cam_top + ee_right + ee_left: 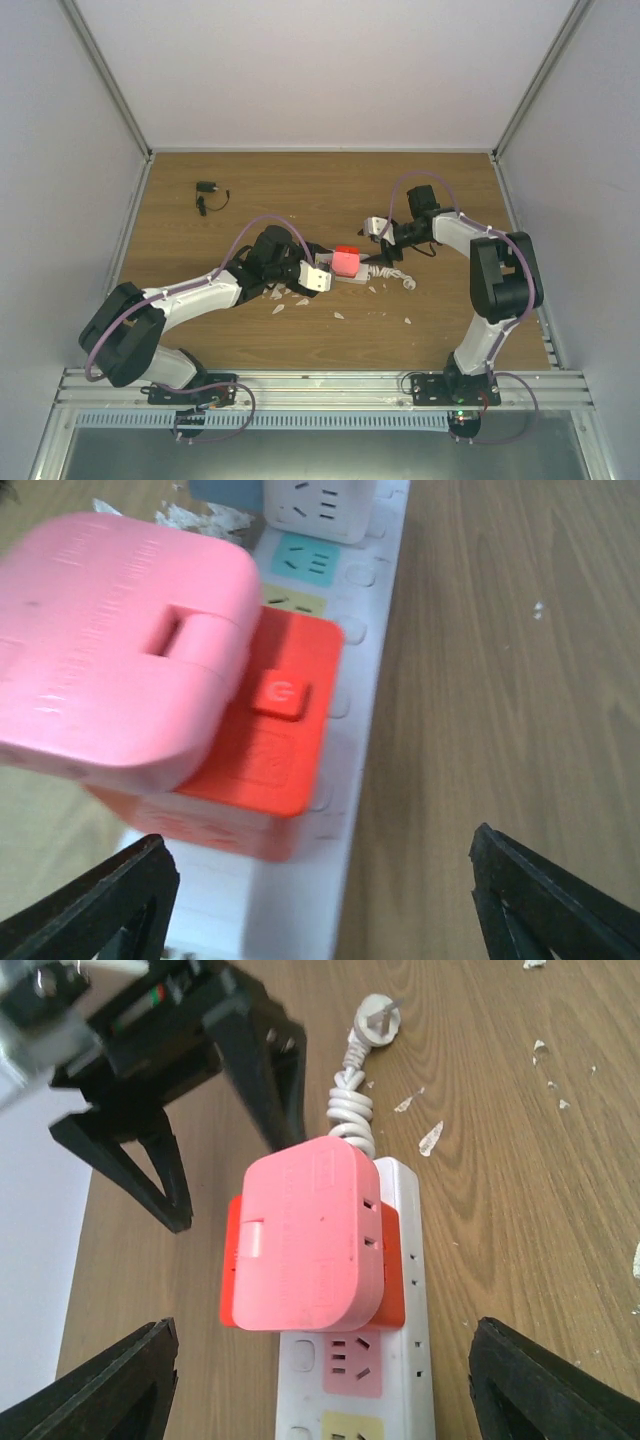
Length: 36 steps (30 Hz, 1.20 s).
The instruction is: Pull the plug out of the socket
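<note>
Gaping left fingers (100, 1390), right fingers (110, 900) flank plug (305, 1240), touching nothing.

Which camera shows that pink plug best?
The left wrist view: the pink plug shows whole and sharp, stacked on a red block on the white strip. The right wrist view is closer but blurred and cuts off its left side. From the top it is only a small pink spot.

Wooden table (300, 190), white socket (412, 1260) (cord (350, 1100) coiled), small black object (207, 195), white scraps (430, 1138)
</note>
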Available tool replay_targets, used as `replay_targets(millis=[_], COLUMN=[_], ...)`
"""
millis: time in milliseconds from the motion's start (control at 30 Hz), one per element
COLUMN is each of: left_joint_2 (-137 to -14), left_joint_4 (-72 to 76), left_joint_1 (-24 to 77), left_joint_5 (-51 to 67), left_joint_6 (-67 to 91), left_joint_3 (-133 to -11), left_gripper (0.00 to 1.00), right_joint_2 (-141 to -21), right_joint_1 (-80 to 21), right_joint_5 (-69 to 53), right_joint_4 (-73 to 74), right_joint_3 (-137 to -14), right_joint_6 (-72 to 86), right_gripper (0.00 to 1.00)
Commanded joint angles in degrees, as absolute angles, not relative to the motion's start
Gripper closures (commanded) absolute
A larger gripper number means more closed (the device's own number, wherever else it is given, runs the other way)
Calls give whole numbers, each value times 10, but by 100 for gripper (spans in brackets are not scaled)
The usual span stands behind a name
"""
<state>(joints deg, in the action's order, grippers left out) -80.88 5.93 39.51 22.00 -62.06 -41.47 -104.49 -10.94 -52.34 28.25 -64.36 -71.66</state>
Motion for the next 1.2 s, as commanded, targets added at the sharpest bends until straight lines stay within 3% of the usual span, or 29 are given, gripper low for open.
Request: replay_targets(millis=[0,200,500,733,1167], left_joint_2=[-829,-876,-922,-907,-954], left_joint_4=[116,164,216,152,17], left_joint_1=[392,395,399,397,378], left_joint_5=[229,213,197,251,288], left_joint_6=[-647,-662,-670,-661,-612], left_joint_3=[-424,-437,-469,-500,-604], left_gripper=[21,21,22,40,56], right_joint_2=[-987,-948,-955,-960,-946], right_joint_1=[-100,-100,-108,-109,-117], right_joint_5=[-564,-573,-572,-563,-570], right_joint_4=[286,247,170,152,174], right_joint_3=[-589,-530,-508,-502,-543], right_joint_6=[-720,-688,-630,-613,-541], right_gripper=[16,1,0,1,0])
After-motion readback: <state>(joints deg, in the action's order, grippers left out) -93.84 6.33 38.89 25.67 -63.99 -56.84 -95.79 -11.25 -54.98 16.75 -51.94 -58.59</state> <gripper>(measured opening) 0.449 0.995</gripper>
